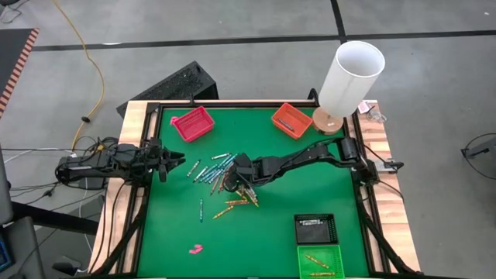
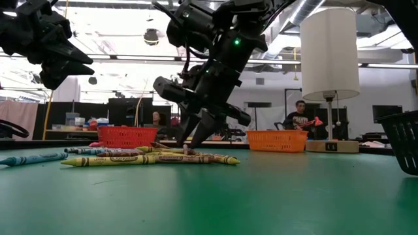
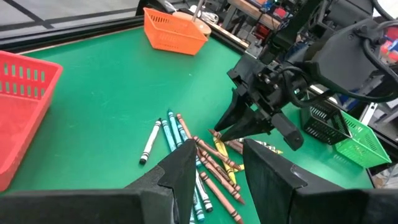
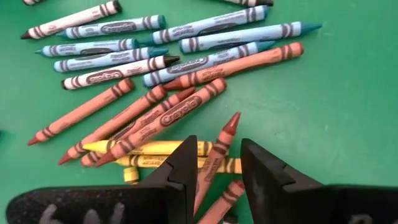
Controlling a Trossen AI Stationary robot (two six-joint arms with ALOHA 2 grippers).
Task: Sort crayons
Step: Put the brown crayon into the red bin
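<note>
The crayons (image 1: pixel 223 180) lie loose in a pile mid-table, in blue-teal, white-grey, reddish-brown and yellow; they also show in the right wrist view (image 4: pixel 155 81). My right gripper (image 4: pixel 219 146) is open, pointing down into the pile (image 2: pixel 192 140). Its fingers stand on either side of one reddish-brown crayon (image 4: pixel 219 149) that lies on the table across some yellow ones. My left gripper (image 1: pixel 182 165) is open and empty, raised above the table (image 2: pixel 65 59) left of the pile, with the crayons ahead of it (image 3: pixel 199 155). My right gripper's fingers (image 4: pixel 183 168) come down from above on either side of the reddish-brown crayon's middle (image 4: pixel 214 163), lying across it. The gap is wider than the crayon. Whether a finger touches it, I cannot tell.
A red tray (image 1: pixel 191 124) and an orange tray (image 1: pixel 291 120) stand at the far edge. A black tray (image 1: pixel 315 229) and a green tray (image 1: pixel 319 262) holding a few crayons stand near right. A pink lump (image 1: pixel 195 249) lies near left. A lamp (image 1: pixel 349 77) stands far right.
</note>
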